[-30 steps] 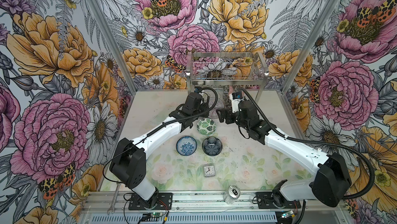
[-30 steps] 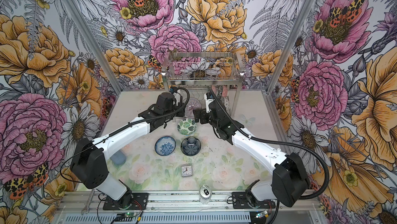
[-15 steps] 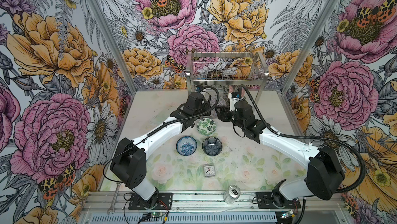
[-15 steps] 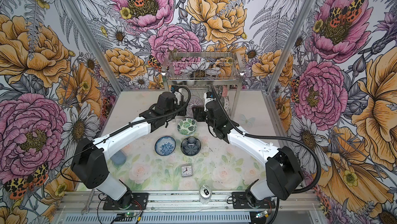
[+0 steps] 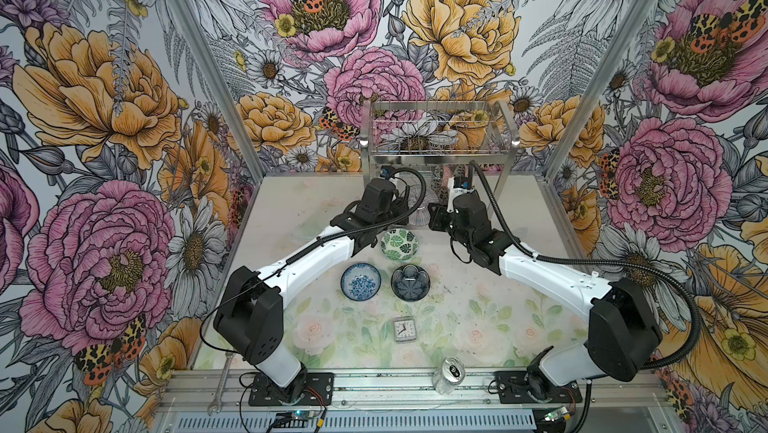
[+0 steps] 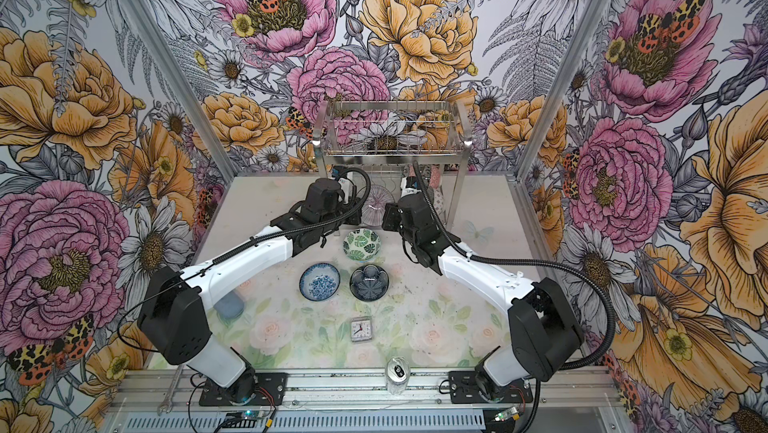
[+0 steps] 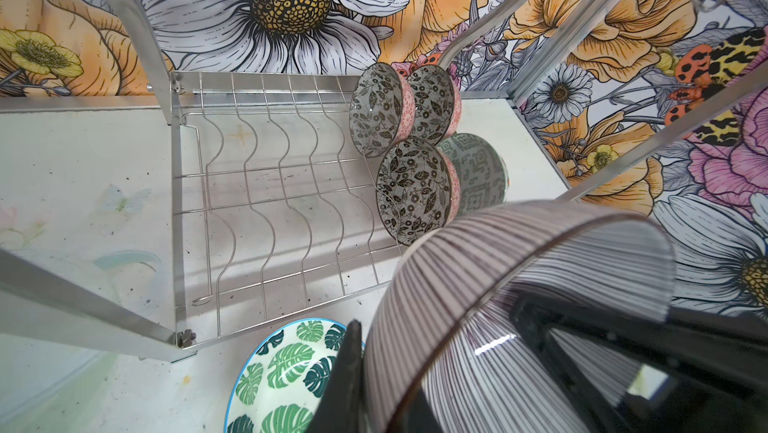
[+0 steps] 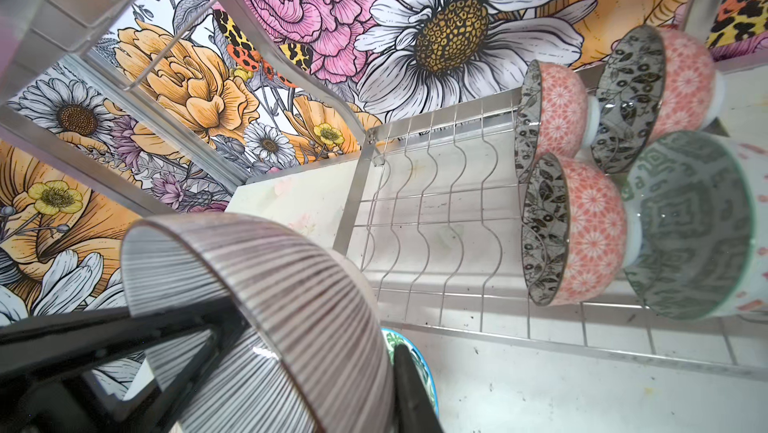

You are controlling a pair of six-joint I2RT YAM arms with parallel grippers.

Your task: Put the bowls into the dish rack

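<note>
Floral-print tabletop (image 5: 490, 327): blue floral bowl (image 5: 360, 280), dark blue bowl (image 5: 410, 282) and leaf bowl (image 5: 399, 244) sit upright mid-table. Beyond, left gripper (image 7: 436, 327) and right gripper (image 8: 311, 335) both pinch striped bowl (image 5: 417, 208) rim, tilted before dish rack (image 5: 440, 153). Four bowls (image 7: 411, 189) stand on edge in its lower wavy tier.

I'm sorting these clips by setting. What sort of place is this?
Most likely a robot test booth, not a real kitchen: two robot arms are bolted to a metal rail, flower-print panels wall in the small table, and a dish rack with bowls stands on it like props.
</note>
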